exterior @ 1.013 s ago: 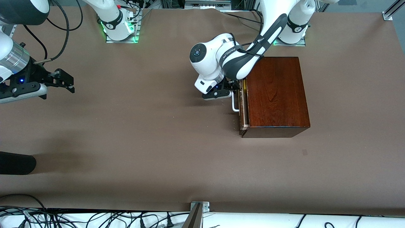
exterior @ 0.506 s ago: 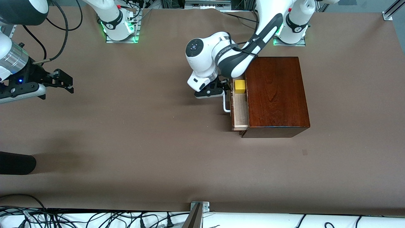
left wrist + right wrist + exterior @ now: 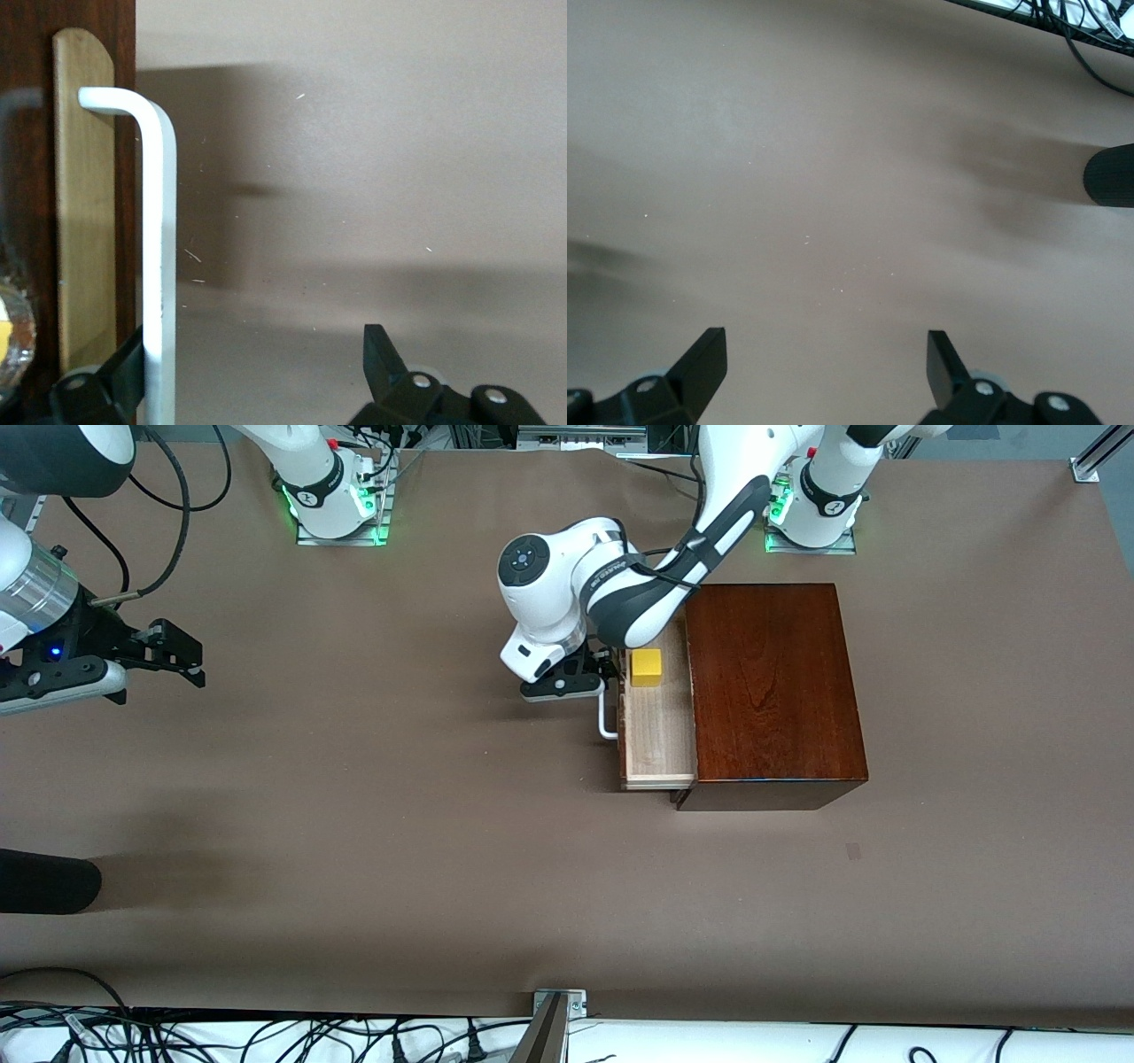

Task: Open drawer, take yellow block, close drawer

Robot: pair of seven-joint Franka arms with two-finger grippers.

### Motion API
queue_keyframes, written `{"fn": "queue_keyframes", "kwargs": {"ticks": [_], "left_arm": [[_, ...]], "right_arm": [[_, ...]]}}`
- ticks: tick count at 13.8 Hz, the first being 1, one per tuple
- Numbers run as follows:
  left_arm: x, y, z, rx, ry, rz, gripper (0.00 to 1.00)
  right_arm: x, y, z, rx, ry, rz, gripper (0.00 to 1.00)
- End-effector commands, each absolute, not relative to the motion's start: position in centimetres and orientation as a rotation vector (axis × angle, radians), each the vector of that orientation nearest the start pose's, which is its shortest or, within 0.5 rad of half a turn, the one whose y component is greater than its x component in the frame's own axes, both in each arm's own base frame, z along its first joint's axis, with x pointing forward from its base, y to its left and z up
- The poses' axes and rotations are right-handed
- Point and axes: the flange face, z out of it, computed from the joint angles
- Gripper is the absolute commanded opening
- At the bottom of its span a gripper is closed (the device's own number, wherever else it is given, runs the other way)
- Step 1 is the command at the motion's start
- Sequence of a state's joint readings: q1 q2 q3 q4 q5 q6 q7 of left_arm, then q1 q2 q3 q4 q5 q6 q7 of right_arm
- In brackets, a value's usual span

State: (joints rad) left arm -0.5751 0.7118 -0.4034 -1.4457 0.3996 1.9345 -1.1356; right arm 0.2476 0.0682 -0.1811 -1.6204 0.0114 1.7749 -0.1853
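While we look down from the front view, we see the drawer (image 3: 657, 731) pulled partway out of the dark wooden box (image 3: 769, 695) at the left arm's end of the table, its pale tray bare to the camera. We find the yellow block (image 3: 646, 667) resting in that tray, at the end nearer the robots' bases and close beside the drawer's front. Our left gripper (image 3: 606, 679) sits at the white handle (image 3: 606, 719), at the handle's end nearer the bases. Our right gripper (image 3: 182, 657) hangs over bare table (image 3: 399, 824) at the right arm's end, well apart from the box, and that arm waits with jaws spread wide. From the left wrist view, we see the white bar of the handle running along the drawer's dark front, with one finger (image 3: 124, 372) touching the bar and the other finger well apart from it, so the jaws stand spread around the bar without pinching it. From the right wrist view, we see two fingers (image 3: 700, 363) held wide apart over plain brown tabletop, nothing between them.
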Motion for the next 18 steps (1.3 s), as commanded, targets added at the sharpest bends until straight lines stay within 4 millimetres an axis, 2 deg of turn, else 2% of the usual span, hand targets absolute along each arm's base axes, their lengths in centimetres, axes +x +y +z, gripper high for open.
{"fn": "queue_keyframes", "kwargs": {"ticks": [1, 5, 7, 10, 11, 13, 14, 16, 18], "left_arm": [[45.5, -56.9, 28.8, -3.059, -0.096, -0.015, 1.00], [45.6, -55.6, 30.5, -2.962, -0.069, -0.023, 1.00], [45.5, -54.8, 33.0, -2.912, -0.032, -0.059, 1.00], [45.6, -52.7, 36.2, -2.822, 0.182, -0.008, 1.00], [46.2, -51.8, 38.8, -2.821, 0.211, -0.032, 1.00], [49.5, -47.7, 45.3, -2.830, 0.175, -0.082, 1.00], [51.4, -44.7, 48.0, -2.842, 0.160, -0.072, 1.00], [54.5, -38.6, 51.4, -2.864, 0.155, -0.030, 1.00], [57.7, -32.0, 54.0, -2.898, 0.030, -0.033, 1.00]], "right_arm": [[59.2, 4.1, 58.3, -3.108, -0.381, -0.145, 1.00], [59.0, 4.1, 58.1, -3.109, -0.382, -0.121, 1.00], [59.4, 4.3, 57.2, -3.107, -0.385, -0.100, 1.00], [59.5, 4.9, 57.1, -3.108, -0.400, -0.106, 1.00], [59.6, 4.8, 57.0, -3.113, -0.405, -0.104, 1.00], [59.7, 5.0, 56.8, -3.110, -0.404, -0.099, 1.00], [59.6, 5.4, 56.8, -3.111, -0.414, -0.099, 1.00], [59.6, 6.6, 56.6, -3.108, -0.435, -0.092, 1.00], [59.7, 7.3, 56.1, -3.100, -0.444, -0.085, 1.00]]}}
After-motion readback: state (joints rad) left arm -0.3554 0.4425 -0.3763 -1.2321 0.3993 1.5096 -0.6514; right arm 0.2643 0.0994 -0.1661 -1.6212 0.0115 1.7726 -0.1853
